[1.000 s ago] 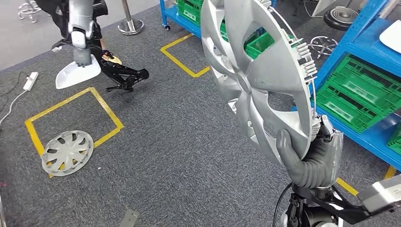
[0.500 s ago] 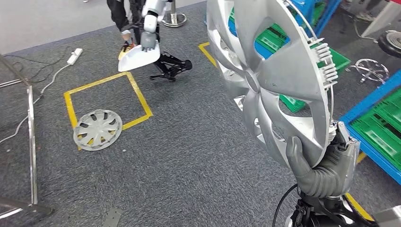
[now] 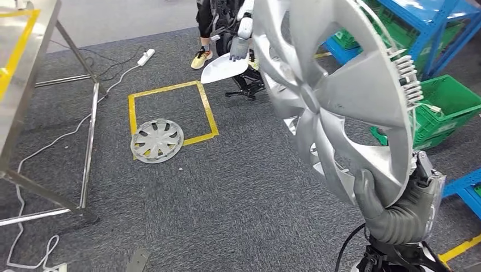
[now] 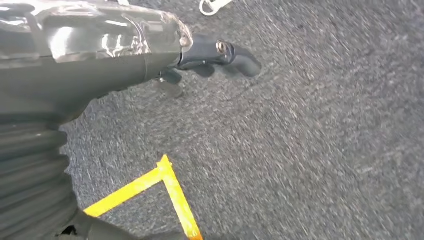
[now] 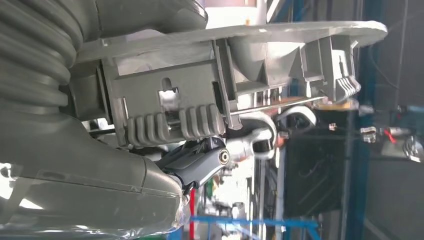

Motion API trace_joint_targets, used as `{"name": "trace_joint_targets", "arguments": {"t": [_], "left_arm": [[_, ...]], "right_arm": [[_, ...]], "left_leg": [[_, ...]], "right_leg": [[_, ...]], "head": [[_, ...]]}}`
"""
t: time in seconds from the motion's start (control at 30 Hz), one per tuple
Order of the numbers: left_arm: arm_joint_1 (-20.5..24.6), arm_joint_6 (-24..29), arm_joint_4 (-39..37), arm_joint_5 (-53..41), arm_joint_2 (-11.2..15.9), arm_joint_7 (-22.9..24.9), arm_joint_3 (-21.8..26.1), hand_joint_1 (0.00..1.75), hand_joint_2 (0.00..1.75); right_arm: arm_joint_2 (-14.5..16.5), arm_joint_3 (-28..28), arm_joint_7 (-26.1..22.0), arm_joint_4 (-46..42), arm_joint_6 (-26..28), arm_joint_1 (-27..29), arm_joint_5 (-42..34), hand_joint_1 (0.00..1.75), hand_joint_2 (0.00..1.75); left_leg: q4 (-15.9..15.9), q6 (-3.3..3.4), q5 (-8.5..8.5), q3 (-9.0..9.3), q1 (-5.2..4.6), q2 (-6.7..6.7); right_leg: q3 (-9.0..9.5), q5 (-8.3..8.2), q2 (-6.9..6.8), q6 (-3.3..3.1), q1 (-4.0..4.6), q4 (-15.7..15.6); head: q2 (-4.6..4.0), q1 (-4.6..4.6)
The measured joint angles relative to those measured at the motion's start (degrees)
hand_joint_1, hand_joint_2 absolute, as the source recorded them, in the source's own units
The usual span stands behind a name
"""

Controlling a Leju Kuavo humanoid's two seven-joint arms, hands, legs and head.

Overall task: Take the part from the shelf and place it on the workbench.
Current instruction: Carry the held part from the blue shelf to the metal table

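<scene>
head view: right robot hand (image 3: 397, 212) grips the upright hubcap's (image 3: 340, 96) lower rim.

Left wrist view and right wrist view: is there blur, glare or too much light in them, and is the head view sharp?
Left wrist view: the carpet is smeared by motion blur, and glare streaks lie on the left hand. Right wrist view: the hubcap is fairly sharp, while the background behind it is overexposed and soft. Head view: mostly sharp and evenly lit, with the right hand clear.
</scene>
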State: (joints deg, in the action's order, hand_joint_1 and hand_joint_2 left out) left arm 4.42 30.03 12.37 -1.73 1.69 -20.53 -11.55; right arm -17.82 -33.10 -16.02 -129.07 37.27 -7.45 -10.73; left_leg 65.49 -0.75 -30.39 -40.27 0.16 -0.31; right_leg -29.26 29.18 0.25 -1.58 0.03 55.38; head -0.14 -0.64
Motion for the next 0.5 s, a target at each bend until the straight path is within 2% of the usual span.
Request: {"name": "trace_joint_targets", "arguments": {"t": [0.03,0.07,0.1,0.13,0.17,0.2,0.23,0.27,0.3,0.37,0.4,0.43,0.5], "left_arm": [[0.1,-0.2,0.0,-0.3,0.1,0.2,0.0,0.0,1.75],[0.2,-0.4,0.0,-0.4,0.1,0.4,0.0,0.0,1.75],[0.2,-0.5,0.0,-0.5,0.1,0.7,0.0,0.0,1.75],[0.1,-0.6,0.0,-0.6,0.2,1.1,0.0,0.0,1.75],[0.1,-0.7,0.0,-0.7,0.2,1.4,0.0,0.0,1.75],[0.2,-0.7,0.0,-1.0,0.2,1.9,-0.1,0.0,1.75],[0.2,-0.7,0.0,-1.4,0.2,2.2,-0.2,0.0,1.75],[0.3,-0.7,0.0,-1.7,0.1,2.6,-0.2,0.0,1.75],[0.2,-0.8,0.0,-1.9,0.1,2.8,-0.2,0.0,1.75],[0.1,-0.7,0.0,-2.1,0.0,2.9,-0.3,0.0,1.75],[0.1,-0.7,0.0,-2.1,0.0,2.9,-0.3,0.0,1.75],[0.2,-0.7,0.0,-2.1,0.0,2.8,-0.3,0.0,1.75],[0.3,-0.7,0.1,-2.1,-0.1,2.6,-0.4,0.0,1.75]], "right_arm": [[0.0,0.2,-0.2,0.0,-0.1,0.2,-0.5,1.75,1.75],[0.0,0.3,-0.3,0.0,-0.2,0.4,-1.0,1.75,1.75],[0.0,0.4,-0.3,0.1,-0.3,0.6,-1.5,1.75,1.75],[0.0,0.5,-0.4,0.3,-0.5,0.6,-1.7,1.75,1.75],[0.0,0.5,-0.4,0.4,-0.8,0.6,-1.8,1.75,1.75],[0.0,0.6,-0.4,0.5,-1.0,0.5,-1.8,1.75,1.75],[0.0,0.6,-0.4,0.5,-1.1,0.5,-1.7,1.75,1.75],[0.0,0.6,-0.3,0.5,-1.3,0.4,-1.6,1.75,1.75],[0.0,0.6,-0.3,0.5,-1.4,0.4,-1.5,1.75,1.75],[0.0,0.6,-0.2,0.5,-1.7,0.2,-1.4,1.75,1.75],[0.0,0.6,-0.1,0.5,-1.9,0.1,-1.4,1.75,1.75],[-0.1,0.6,0.0,0.5,-2.0,-0.1,-1.4,1.75,1.75],[-0.2,0.6,0.2,0.5,-2.2,-0.2,-1.4,1.75,1.75]], "left_leg": [[3.3,-0.4,-1.74,-1.54,0.36,0.61],[6.0,-0.81,-2.74,-2.65,0.74,0.68],[7.0,-1.24,-2.77,-2.95,1.1,0.72],[6.2,-1.67,-1.88,-2.22,1.44,0.92],[3.6,-2.07,-0.36,-0.44,1.72,1.6],[0.2,-2.49,0.8,1.67,1.83,3.26],[-2.7,-2.47,1.63,3.46,1.83,4.87],[-4.6,-2.06,1.94,4.6,1.68,6.11],[-5.3,-1.42,1.77,4.88,1.44,6.74],[-5.2,0.1,1.9,4.5,1.15,5.39],[-5.2,0.54,2.04,4.34,1.13,4.6],[-5.3,0.92,2.19,4.24,1.16,3.76],[-5.4,1.47,2.47,4.13,1.03,2.04]], "right_leg": [[-0.03,-0.03,-0.9,-0.04,-0.01,0.0],[-0.06,0.0,-1.78,0.02,-0.09,0.0],[-0.08,0.08,-2.6,0.16,-0.21,0.1],[-0.09,0.21,-3.36,0.39,-0.38,0.2],[-0.09,0.42,-4.05,0.75,-0.59,0.5],[-0.09,0.73,-4.68,1.24,-0.73,0.9],[-0.16,1.15,-5.25,1.82,-0.77,1.5],[-0.15,1.49,-5.76,2.35,-0.75,1.9],[-0.1,1.69,-6.23,2.81,-0.66,2.1],[0.15,1.77,-7.16,3.43,-0.75,1.9],[0.13,2.14,-6.72,3.72,-0.92,2.1],[-0.23,3.14,-5.57,3.94,-1.08,3.1],[-2.51,6.88,-2.23,4.02,-1.16,8.9]], "head": [[0.01,-0.08],[0.01,-0.1],[0.01,-0.13],[0.01,-0.15],[0.01,-0.17],[0.01,-0.21],[0.01,-0.31],[0.01,-0.33],[0.01,-0.29],[0.01,-0.11],[0.01,0.02],[0.01,0.17],[0.01,0.64]]}}
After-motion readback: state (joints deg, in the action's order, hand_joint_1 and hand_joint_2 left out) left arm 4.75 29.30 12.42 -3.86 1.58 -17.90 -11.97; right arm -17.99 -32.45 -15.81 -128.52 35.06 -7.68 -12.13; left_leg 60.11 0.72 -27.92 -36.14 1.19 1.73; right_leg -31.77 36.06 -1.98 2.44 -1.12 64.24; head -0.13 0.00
